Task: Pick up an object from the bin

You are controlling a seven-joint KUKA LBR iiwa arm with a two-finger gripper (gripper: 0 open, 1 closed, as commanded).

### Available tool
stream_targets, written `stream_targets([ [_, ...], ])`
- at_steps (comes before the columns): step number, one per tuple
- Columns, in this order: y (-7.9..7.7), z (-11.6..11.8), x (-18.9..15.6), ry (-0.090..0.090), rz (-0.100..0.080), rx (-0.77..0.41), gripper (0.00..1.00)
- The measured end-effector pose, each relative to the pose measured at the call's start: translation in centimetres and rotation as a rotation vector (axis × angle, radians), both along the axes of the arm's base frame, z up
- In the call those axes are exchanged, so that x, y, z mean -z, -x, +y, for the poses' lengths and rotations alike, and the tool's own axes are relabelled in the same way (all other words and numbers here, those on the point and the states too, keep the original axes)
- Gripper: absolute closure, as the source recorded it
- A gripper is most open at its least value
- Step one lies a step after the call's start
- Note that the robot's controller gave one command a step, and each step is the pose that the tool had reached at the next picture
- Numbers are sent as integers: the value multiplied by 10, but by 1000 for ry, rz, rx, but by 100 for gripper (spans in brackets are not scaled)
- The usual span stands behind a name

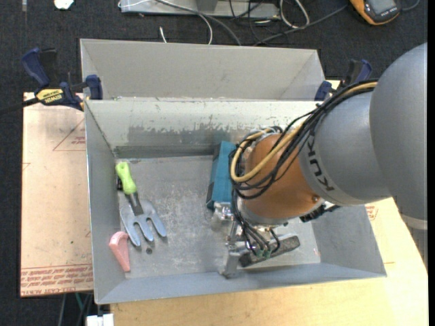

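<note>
My gripper (238,247) is low over the bin floor near the front wall, right of the middle, under the orange wrist cover. A teal oblong box (220,176) lies just behind it, its right side hidden by the arm. Well to the left lies a small garden fork (136,209) with a green handle and grey tines. A pink curved piece (120,248) sits by the fork's tines near the front left corner. No thing can be seen in the gripper.
The arm and its cables cover the bin's right half. A dark grey bar (288,243) shows right of the gripper; I cannot tell whether it is loose. Bare floor lies between the fork and the teal box.
</note>
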State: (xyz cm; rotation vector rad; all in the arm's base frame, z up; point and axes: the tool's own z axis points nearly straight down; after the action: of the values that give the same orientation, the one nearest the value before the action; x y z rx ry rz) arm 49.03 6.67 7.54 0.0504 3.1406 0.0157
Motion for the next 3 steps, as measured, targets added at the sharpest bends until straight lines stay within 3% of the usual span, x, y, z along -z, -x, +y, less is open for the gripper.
stream_targets([
  [1,3,-37,-10,-4,0,14,0],
  [2,9,-46,-54,-5,-5,-6,0],
  [3,3,-58,-29,-4,0,7,0],
])
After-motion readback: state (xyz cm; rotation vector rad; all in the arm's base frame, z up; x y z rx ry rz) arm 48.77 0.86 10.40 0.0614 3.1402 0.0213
